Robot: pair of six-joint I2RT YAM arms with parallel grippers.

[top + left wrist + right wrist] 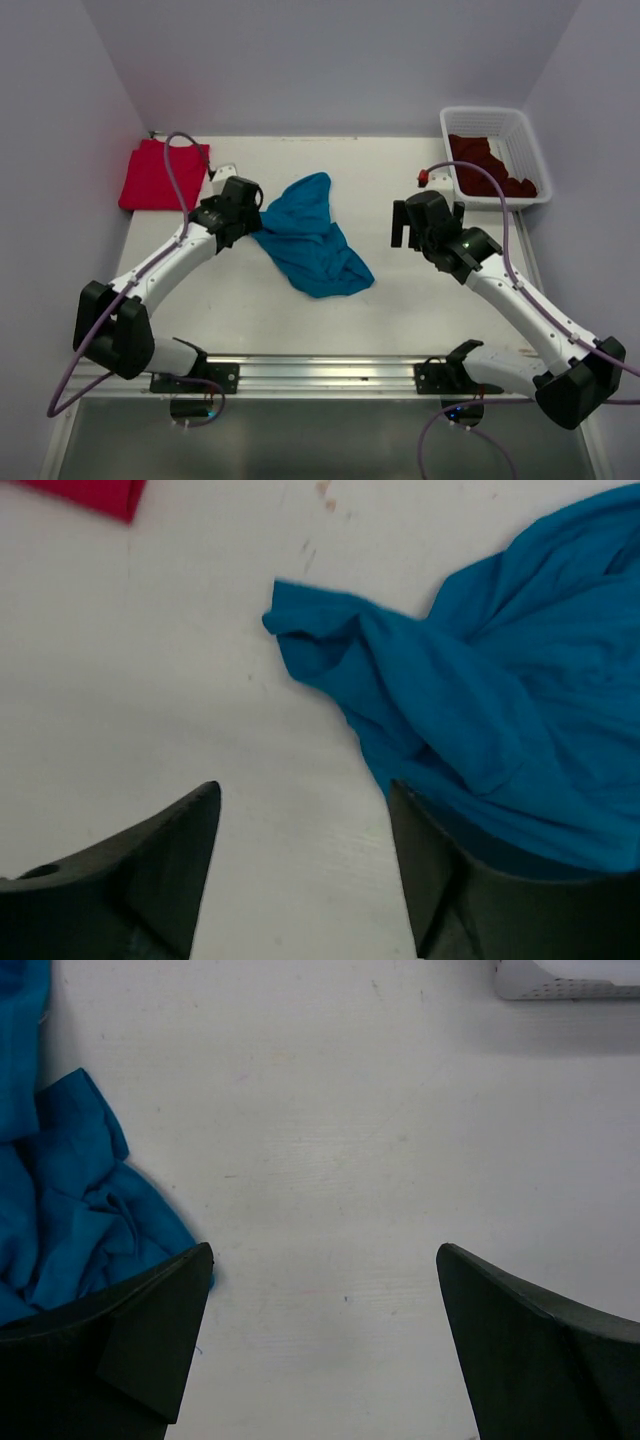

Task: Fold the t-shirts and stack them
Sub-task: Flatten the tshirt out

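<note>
Left gripper (305,790) and right gripper (322,1250) gape empty near the crumpled teal t-shirt (312,240). Pinching bunched layers could spoil folding.

The teal t-shirt (500,700) is soft, creased matt cloth; the table (150,680) smooth, matt white

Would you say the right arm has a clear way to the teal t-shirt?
Probably yes: the right tool stands open near the teal t-shirt, with only bare table between them.

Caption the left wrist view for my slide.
Open left gripper over the table beside a crumpled teal t-shirt; a red t-shirt peeks in top left.
</note>
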